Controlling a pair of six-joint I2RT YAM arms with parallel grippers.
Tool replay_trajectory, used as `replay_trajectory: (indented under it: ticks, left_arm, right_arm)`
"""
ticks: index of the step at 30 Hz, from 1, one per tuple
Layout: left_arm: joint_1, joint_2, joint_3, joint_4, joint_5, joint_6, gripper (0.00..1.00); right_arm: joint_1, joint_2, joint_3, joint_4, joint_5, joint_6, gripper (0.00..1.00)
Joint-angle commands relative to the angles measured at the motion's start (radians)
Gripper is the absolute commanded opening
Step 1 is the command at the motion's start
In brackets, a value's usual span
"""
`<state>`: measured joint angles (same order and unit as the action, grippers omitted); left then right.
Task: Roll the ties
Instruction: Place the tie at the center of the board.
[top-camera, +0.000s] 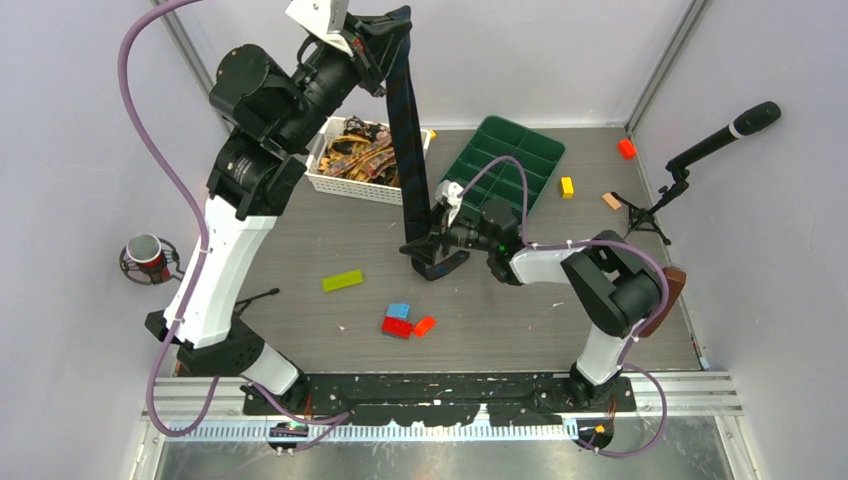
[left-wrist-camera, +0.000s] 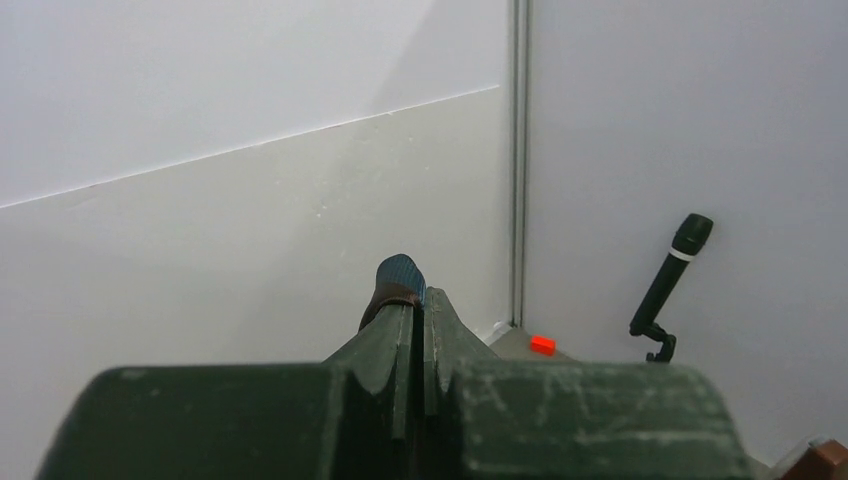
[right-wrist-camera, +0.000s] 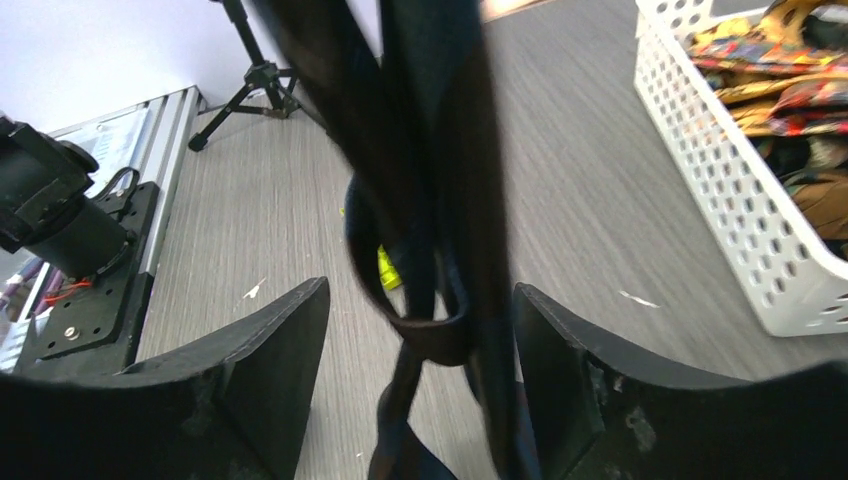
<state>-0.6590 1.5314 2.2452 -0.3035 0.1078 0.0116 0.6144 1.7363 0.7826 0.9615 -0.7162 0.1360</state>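
The pointed ends of the navy tie (top-camera: 410, 150) are hard to find. In my left wrist view only a rounded nub of it pokes above the fingers, and the rest is hidden behind my own claw. In my right wrist view the tie fills the middle as dark, blurred strands. It is cut off at the top and bottom, so I cannot count its layers or tell whether it brushes the finger on the right of that view. The other ties (top-camera: 358, 152) are a patterned heap in the white basket (top-camera: 322, 180), too tangled to tell apart.

My left gripper (top-camera: 390, 35) is raised high, its 2 jaws pressed together and clamped on the upper part of the navy tie. My right gripper (top-camera: 432, 255) is low over the table (top-camera: 300, 240). Its jaws stand well apart, with the lower part of the tie hanging between them and a clear gap on one side.

The tie's long axis runs nearly upright, from my left claw down to the table in front of the green tray (top-camera: 540, 150). Its lower part curls into a loop at my right claw.
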Motion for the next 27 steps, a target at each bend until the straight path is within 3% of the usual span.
replay_trajectory:
  ticks: [1,11,17,19,22,27]
  left_arm:
    - [0.009,0.007,0.022,0.111,-0.077,0.007,0.01]
    - [0.043,0.013,0.037,0.119,-0.172,0.06,0.0]
    - [0.176,-0.002,-0.024,0.138,-0.143,-0.044,0.0]
    - [0.21,-0.01,-0.052,0.146,-0.147,-0.056,0.0]
    - [0.266,-0.024,-0.101,0.16,-0.166,-0.084,0.0]
    - [0.327,-0.065,-0.266,0.229,-0.209,-0.145,0.0]
  right_arm:
    - [0.018,0.058,0.05,0.144,-0.035,0.065,0.7]
    - [0.02,0.052,0.004,0.092,0.002,0.055,0.48]
    - [0.02,-0.017,-0.023,-0.128,0.015,0.012,0.13]
    - [0.02,-0.079,-0.016,-0.275,0.015,-0.026,0.07]
    - [0.018,-0.2,0.056,-0.674,0.069,-0.109,0.01]
    - [0.018,-0.288,0.269,-1.265,0.252,-0.195,0.0]
